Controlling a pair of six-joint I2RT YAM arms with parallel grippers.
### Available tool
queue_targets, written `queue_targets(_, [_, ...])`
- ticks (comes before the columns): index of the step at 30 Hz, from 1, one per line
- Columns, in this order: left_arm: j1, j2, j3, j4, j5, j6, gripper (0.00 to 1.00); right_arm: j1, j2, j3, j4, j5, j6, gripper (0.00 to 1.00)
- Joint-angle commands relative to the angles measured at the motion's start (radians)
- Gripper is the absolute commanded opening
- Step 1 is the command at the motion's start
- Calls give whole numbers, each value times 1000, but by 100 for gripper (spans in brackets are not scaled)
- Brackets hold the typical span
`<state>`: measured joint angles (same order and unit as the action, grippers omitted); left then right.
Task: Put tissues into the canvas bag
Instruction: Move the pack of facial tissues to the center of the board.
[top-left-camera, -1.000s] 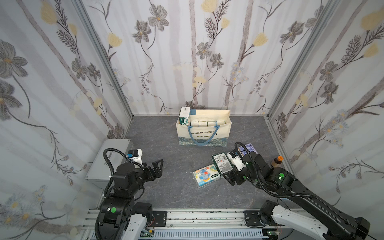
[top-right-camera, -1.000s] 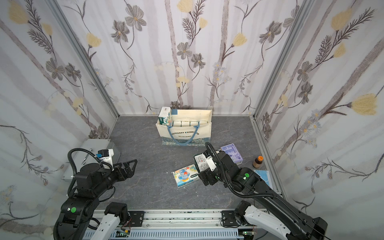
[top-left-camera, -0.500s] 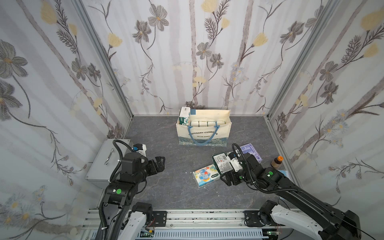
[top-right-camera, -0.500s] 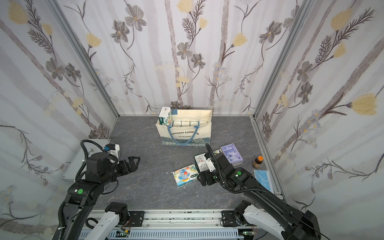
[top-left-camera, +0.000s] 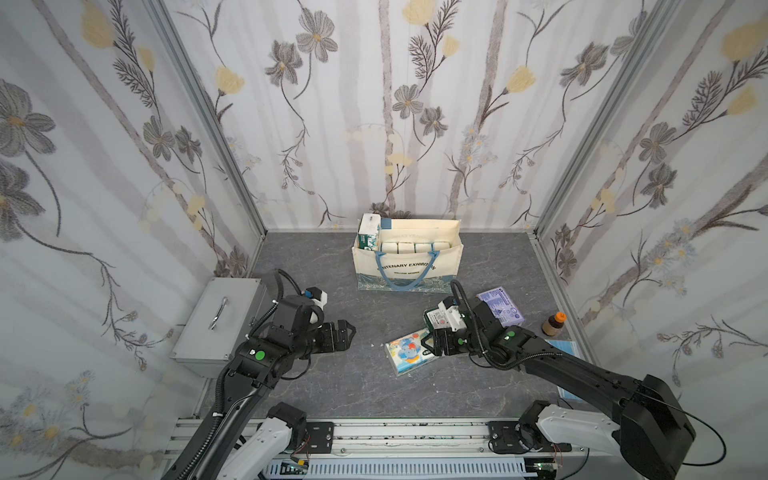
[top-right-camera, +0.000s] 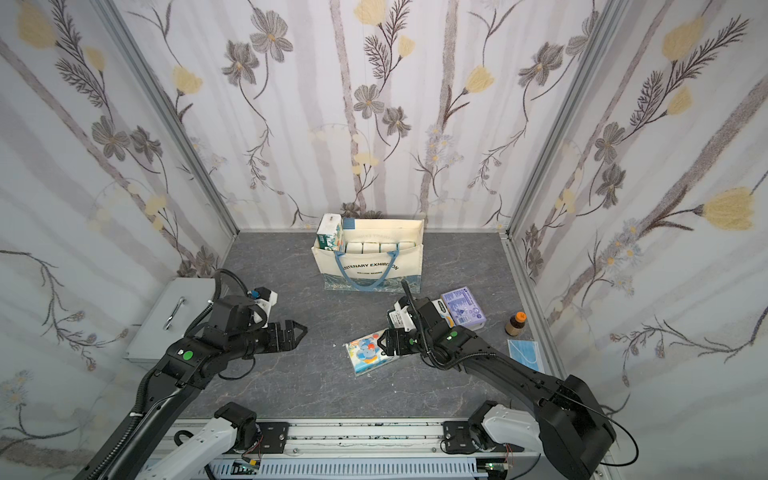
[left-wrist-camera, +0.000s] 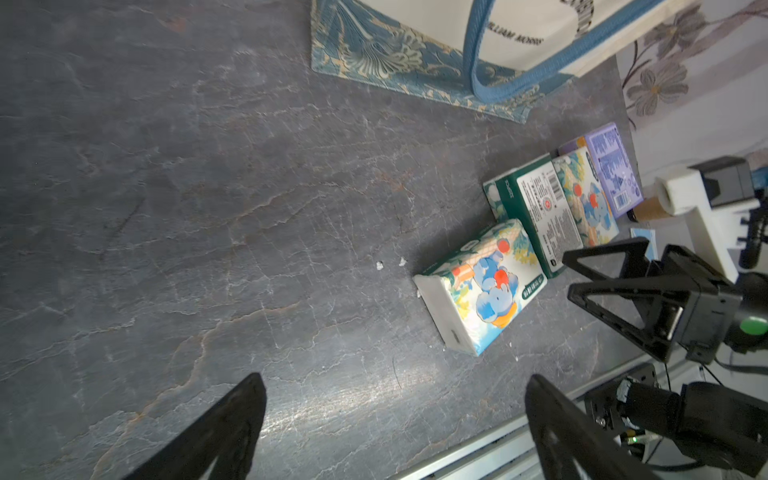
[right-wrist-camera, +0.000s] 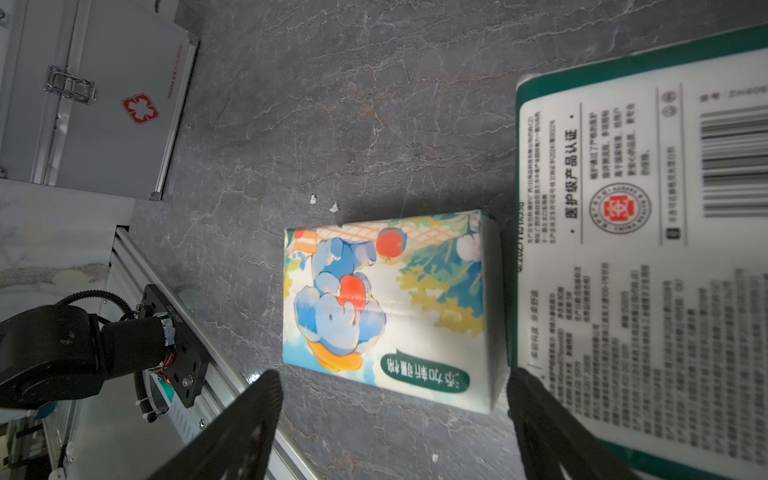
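Note:
The canvas bag (top-left-camera: 409, 266) (top-right-camera: 372, 266) stands upright at the back, with several white tissue packs inside and a green one (top-left-camera: 369, 230) sticking up at its left end. On the floor lie an elephant-print tissue pack (top-left-camera: 405, 351) (right-wrist-camera: 386, 303) (left-wrist-camera: 478, 286), a dark green pack (top-left-camera: 435, 321) (right-wrist-camera: 644, 249), another elephant pack (left-wrist-camera: 586, 199) and a lavender pack (top-left-camera: 500, 307) (top-right-camera: 463, 307). My right gripper (top-left-camera: 430, 345) (right-wrist-camera: 394, 376) is open just at the near elephant pack's end, beside the green pack. My left gripper (top-left-camera: 347, 332) (left-wrist-camera: 395, 379) is open over bare floor, to the left of that pack.
A silver metal case (top-left-camera: 220, 320) sits by the left wall. A small brown bottle (top-left-camera: 555, 324) and a blue mask (top-right-camera: 525, 353) lie at the right wall. The aluminium rail (top-left-camera: 374, 432) runs along the front edge.
My right gripper has moved left from over the green pack to the elephant pack's end. My left arm has reached right, toward the middle of the floor.

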<state>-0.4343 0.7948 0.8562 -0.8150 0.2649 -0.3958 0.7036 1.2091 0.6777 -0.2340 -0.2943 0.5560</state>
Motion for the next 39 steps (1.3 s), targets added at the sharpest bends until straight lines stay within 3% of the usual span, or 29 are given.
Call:
queue_targets(1, [-60, 50, -6, 27, 72, 5, 100, -1, 56, 29, 42, -29, 26, 85])
queue_targets(6, [-125, 120, -1, 13, 48, -1, 100, -1, 114, 58, 41, -26, 35, 85])
queue_targets(14, [-130, 112, -4, 6, -22, -5, 100, 22, 158, 71, 60, -40, 54, 85])
queue_targets(26, [-130, 112, -2, -1, -46, -8, 100, 145, 209, 99, 93, -45, 78, 85])
queue_targets(35, [-135, 151, -12, 3, -42, -16, 100, 136, 80, 49, 89, -15, 83, 85])
queue_targets(39, [-166, 219, -31, 59, -26, -87, 100, 96, 0, 13, 39, -1, 70, 86])
